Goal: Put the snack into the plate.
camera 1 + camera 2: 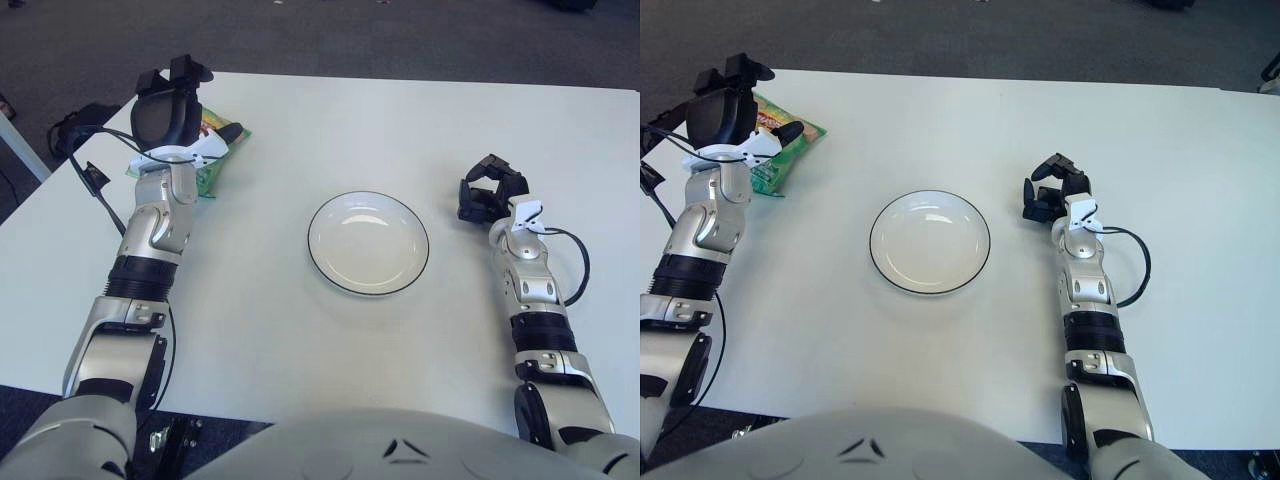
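Snack bag [780, 150] (label unreadable) under left hand [168, 105].

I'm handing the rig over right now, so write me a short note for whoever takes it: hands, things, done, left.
Left hand: raised over the snack bag at the table's far left, fingers open, nothing held.
Right hand: idle to the right of the plate, fingers curled, holding nothing.
Plate: mid-table, nothing in it.
Done: left hand is positioned over the bag.
Left: grasp the bag, carry it to the plate, release.
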You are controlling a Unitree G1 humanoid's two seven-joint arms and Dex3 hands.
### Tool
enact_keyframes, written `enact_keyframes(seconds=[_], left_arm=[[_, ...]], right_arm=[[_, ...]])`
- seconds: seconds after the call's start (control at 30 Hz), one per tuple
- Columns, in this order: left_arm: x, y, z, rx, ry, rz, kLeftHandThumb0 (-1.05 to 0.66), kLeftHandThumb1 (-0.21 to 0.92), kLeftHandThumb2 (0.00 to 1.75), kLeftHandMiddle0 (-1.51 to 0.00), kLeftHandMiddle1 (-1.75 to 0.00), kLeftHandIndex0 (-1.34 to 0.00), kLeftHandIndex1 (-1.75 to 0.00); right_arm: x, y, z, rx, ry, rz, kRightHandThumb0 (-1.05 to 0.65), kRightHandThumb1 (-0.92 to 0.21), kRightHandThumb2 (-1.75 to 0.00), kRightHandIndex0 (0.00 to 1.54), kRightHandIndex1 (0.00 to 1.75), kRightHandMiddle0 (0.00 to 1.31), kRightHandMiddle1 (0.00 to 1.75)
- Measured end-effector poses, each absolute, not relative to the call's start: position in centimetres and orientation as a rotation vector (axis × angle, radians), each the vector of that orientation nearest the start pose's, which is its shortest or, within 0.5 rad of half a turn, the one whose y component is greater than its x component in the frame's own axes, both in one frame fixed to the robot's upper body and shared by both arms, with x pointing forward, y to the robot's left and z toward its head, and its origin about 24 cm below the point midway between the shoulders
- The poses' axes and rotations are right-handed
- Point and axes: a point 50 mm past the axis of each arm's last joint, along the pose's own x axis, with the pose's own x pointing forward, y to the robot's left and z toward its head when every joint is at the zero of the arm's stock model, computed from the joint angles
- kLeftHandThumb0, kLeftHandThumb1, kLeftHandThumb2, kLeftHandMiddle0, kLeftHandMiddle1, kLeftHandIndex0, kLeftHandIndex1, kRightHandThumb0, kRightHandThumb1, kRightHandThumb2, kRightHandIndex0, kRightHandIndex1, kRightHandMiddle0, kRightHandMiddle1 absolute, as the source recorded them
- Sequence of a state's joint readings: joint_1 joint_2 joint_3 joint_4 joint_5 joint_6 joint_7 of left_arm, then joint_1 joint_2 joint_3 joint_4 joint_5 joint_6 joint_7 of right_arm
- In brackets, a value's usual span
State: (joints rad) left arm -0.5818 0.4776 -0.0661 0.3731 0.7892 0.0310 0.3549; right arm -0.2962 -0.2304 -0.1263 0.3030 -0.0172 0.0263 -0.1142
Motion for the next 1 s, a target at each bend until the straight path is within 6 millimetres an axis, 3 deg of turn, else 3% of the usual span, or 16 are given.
enact_keyframes(seconds=[0.1, 0.3, 0.77, 0.93, 1.0], left_arm=[[35.8, 22.6, 16.3, 1.251, -0.389, 0.422, -1.04, 0.92, 0.64, 0.0, -0.45, 0.0, -0.69], [37.4, 23.3, 15.3, 1.359, -0.351, 0.463, -1.05, 0.92, 0.72, 0.0, -0.19, 0.0, -0.57], [38.6, 24.1, 12.7, 1.49, -0.194, 0.489, -1.05, 0.92, 0.82, 0.0, -0.03, 0.0, -0.46], [38.6, 24.3, 11.8, 1.505, -0.11, 0.468, -1.05, 0.92, 0.86, 0.0, 0.0, 0.0, -0.33], [38.6, 24.4, 11.3, 1.511, -0.05, 0.448, -1.05, 0.92, 0.87, 0.0, 0.0, 0.0, -0.21]], right_arm=[[30.8, -22.1, 6.3, -0.225, 0.001, -0.221, -0.5, -0.26, -1.38, 1.34, 1.75, 0.66, 1.75], [30.8, -21.8, 6.1, -0.305, -0.002, -0.198, -0.51, -0.26, -1.39, 1.33, 1.75, 0.67, 1.75], [31.0, -21.5, 5.9, -0.389, 0.001, -0.179, -0.51, -0.24, -1.41, 1.31, 1.75, 0.68, 1.75], [31.3, -21.5, 5.8, -0.393, 0.002, -0.179, -0.51, -0.24, -1.41, 1.3, 1.75, 0.68, 1.75], [31.4, -21.5, 5.8, -0.394, 0.001, -0.18, -0.51, -0.24, -1.41, 1.3, 1.75, 0.67, 1.75]])
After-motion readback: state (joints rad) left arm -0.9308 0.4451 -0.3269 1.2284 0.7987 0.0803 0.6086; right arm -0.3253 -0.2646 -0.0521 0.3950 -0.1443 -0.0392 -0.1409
